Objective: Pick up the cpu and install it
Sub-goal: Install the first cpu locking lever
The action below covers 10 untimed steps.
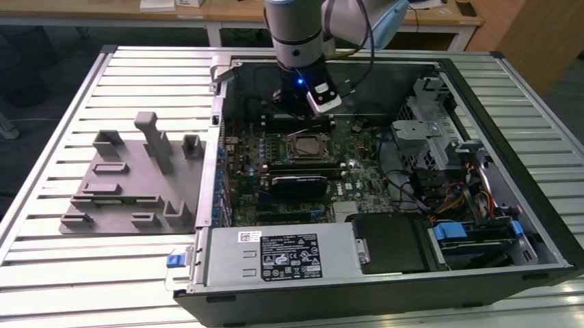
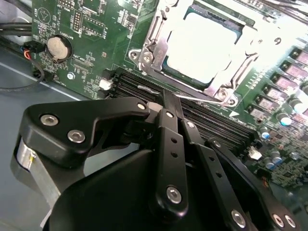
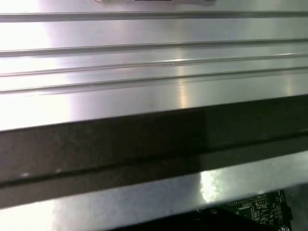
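One cpu (image 2: 202, 48) here, and it's already sitting in the socket (image 2: 159, 45) on the motherboard (image 1: 310, 171) inside the open case (image 1: 511, 205), shiny top up. The gripper (image 2: 166, 108) hangs just beside the socket, over the RAM slots (image 2: 144, 91), jaws pinched together on nothing. Grey fixture tray (image 1: 128, 184) sits on the table (image 1: 55, 273) at the exterior view's left.

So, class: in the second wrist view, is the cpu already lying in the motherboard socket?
Yes: the cpu with its shiny metal top lies flat inside the socket frame, apart from the gripper.
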{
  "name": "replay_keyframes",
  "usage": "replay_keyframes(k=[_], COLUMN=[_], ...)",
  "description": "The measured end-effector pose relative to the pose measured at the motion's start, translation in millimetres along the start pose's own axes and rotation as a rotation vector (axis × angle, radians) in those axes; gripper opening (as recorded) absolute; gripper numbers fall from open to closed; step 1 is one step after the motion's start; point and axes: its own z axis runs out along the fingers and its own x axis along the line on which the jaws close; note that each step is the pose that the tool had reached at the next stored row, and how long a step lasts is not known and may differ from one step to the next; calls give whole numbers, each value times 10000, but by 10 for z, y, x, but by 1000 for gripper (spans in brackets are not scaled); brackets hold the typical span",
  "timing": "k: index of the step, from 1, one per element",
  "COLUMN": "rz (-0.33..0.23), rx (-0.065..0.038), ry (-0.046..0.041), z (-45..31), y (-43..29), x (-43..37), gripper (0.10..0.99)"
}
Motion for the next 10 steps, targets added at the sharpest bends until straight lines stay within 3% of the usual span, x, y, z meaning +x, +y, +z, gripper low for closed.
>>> replay_keyframes(k=[3,10], rz=[-15,-35], rx=[-22,-52], ry=[-148,-332], z=[22,56], y=[-3,-10], x=[5,41], gripper=[106,106])
